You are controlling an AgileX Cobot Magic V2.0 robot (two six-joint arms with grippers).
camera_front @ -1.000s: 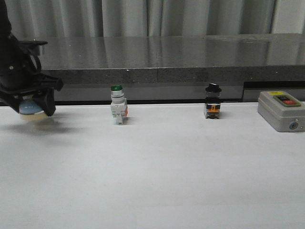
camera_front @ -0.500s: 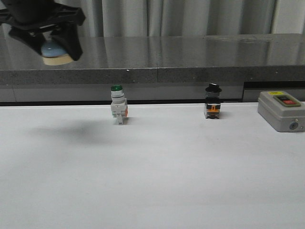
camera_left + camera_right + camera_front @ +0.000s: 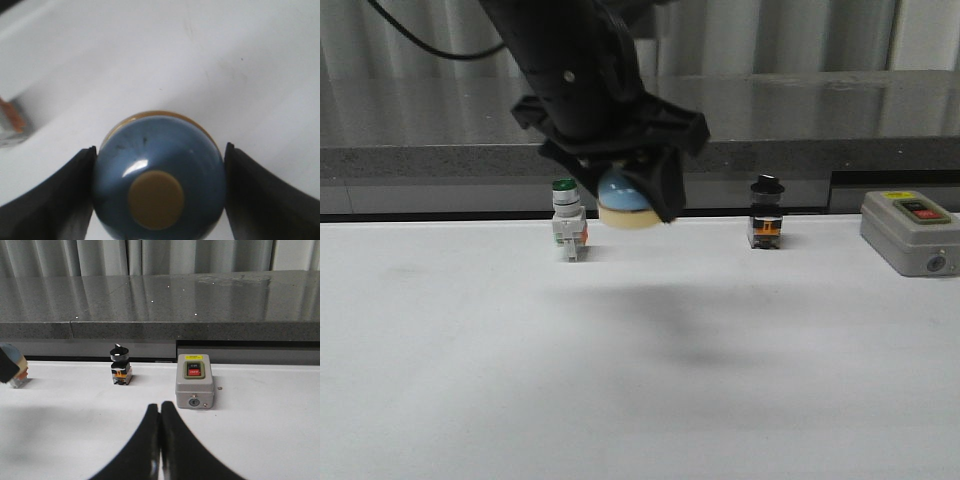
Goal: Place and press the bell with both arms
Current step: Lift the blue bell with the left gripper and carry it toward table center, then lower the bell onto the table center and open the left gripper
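Observation:
My left gripper [image 3: 632, 195] is shut on the light-blue bell [image 3: 625, 199] with its cream base and holds it in the air above the middle of the white table [image 3: 640, 400]. In the left wrist view the bell [image 3: 159, 175] fills the space between both black fingers [image 3: 55, 200], its cream button facing the camera. My right gripper [image 3: 159, 407] is shut and empty, well above the table in front of the grey box; it is out of the front view.
A green-capped white push-button switch [image 3: 568, 220] stands at the back of the table just left of the held bell. A black knob switch [image 3: 766, 213] and a grey box with a red button [image 3: 910, 232] stand at back right. A dark stone ledge [image 3: 770, 120] runs behind.
My left arm has carried the bell from the table's far left, up and then rightward and down, to a spot above the table's middle beside the green-capped switch.

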